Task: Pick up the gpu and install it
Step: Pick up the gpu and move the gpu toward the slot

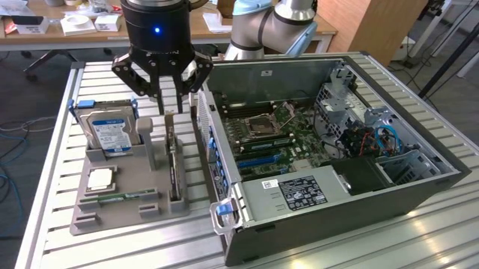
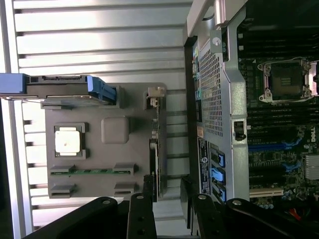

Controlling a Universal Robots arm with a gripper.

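the gripper (image 2: 167, 191) holds its two dark fingers (image 2: 148, 186) spread apart, and the thin dark gpu (image 2: 155, 149) stands on edge in a slot of the grey holder (image 2: 134, 104), in line with the gap between them. the same holder carries a blue-railed hard drive (image 2: 70, 90), a square processor (image 2: 67, 141) and a green memory stick (image 2: 92, 171). beside it lies the open computer case (image 2: 212, 89), its motherboard (image 2: 269, 124) exposed.

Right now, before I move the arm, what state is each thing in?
gpu, standing on edge in the grey holder, not yet installed.
gripper, open, just above the gpu, holding nothing.
hard drive, upright in the grey holder.
memory stick, lying in its slot of the holder.
computer case, side open, motherboard exposed.
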